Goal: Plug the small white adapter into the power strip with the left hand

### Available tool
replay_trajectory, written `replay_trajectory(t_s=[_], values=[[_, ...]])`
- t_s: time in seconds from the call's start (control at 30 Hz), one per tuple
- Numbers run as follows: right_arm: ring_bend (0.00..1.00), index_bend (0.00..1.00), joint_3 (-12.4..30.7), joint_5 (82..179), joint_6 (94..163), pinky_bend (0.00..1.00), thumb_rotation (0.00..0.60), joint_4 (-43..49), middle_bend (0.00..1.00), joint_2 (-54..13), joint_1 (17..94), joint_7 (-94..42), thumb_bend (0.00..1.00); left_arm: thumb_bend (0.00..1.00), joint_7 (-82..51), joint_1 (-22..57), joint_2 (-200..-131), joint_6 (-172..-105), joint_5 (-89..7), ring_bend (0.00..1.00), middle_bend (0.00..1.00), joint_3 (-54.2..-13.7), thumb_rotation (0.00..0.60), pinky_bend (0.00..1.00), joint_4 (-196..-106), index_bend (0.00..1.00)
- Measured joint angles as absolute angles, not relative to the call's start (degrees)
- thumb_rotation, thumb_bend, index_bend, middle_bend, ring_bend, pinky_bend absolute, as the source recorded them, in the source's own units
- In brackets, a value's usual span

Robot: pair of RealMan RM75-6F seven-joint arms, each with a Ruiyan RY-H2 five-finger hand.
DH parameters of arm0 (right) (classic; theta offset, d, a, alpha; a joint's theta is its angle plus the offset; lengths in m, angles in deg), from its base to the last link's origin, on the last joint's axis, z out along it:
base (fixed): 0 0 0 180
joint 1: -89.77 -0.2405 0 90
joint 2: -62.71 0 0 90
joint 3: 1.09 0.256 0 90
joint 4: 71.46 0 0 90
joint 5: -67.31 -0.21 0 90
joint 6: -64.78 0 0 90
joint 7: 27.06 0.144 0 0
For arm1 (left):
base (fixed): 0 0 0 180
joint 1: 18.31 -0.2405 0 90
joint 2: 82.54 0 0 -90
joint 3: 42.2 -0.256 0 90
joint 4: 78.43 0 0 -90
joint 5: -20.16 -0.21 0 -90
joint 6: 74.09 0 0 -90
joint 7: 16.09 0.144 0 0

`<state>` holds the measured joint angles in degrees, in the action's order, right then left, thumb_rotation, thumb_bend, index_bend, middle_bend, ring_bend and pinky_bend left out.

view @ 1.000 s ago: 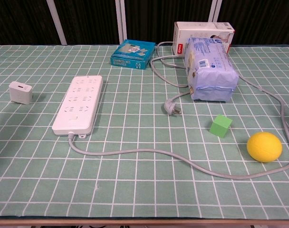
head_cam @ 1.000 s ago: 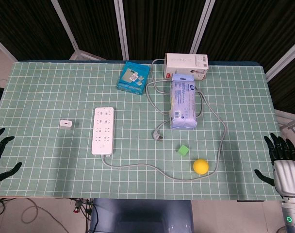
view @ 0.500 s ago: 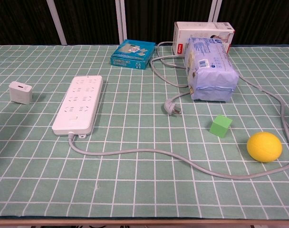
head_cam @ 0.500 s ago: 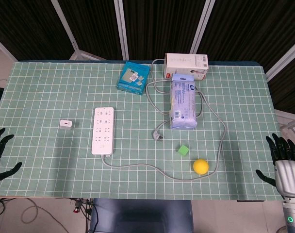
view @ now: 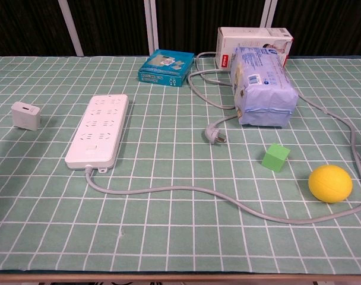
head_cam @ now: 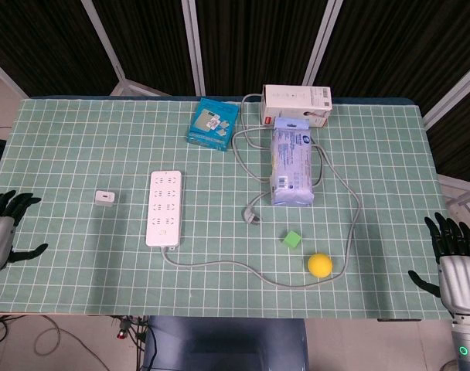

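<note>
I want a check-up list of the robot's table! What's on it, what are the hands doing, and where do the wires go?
Surface: green checked table mat, flat.
Job's things: small white adapter lies apart from the power strip, unplugged.
Clutter: teal box, white box, blue wipes pack, green cube, yellow ball.
Hands: left hand and right hand open, off the table's edges.
Cables: strip's grey cord loops round the ball and pack; its plug lies loose.
Surroundings: dark panels behind.
</note>
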<state>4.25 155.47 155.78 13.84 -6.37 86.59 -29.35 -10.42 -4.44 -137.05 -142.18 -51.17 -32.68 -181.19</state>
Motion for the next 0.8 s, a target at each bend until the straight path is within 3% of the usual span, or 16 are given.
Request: replay_trajectory(t_s=[0.2, 0.37, 0.57, 0.8], values=[[0.01, 0.0, 4.1, 155.7, 155.7, 0.04, 0.6, 13.9, 0.0, -6.6, 86.5, -30.0, 0.17, 0.14, -5.1, 5.3, -133.9, -128.5, -37.6, 0.0, 0.16, -29.0, 0.6, 0.08, -181.8, 0.18], [0.01, 0.0, 4.0, 155.7, 155.7, 0.04, 0.6, 13.8, 0.0, -6.8, 86.5, -30.5, 0.16, 0.14, -2.0, 13.6, -134.1, -117.7, -27.3, 0.0, 0.17, -27.8, 0.6, 0.08, -176.5, 0.18], [0.01, 0.0, 3.9, 155.5, 155.1, 0.04, 0.6, 13.5, 0.0, -7.2, 86.4, -31.4, 0.17, 0.14, 1.3, 20.1, -138.6, -112.4, -20.1, 0.0, 0.19, -28.8, 0.6, 0.08, -166.8, 0.18], [0.01, 0.0, 3.7, 155.3, 154.4, 0.04, 0.6, 13.0, 0.0, -7.7, 86.2, -32.4, 0.16, 0.14, 5.8, 24.8, -144.4, -110.6, -17.1, 0.0, 0.2, -32.3, 0.6, 0.08, -160.4, 0.19]])
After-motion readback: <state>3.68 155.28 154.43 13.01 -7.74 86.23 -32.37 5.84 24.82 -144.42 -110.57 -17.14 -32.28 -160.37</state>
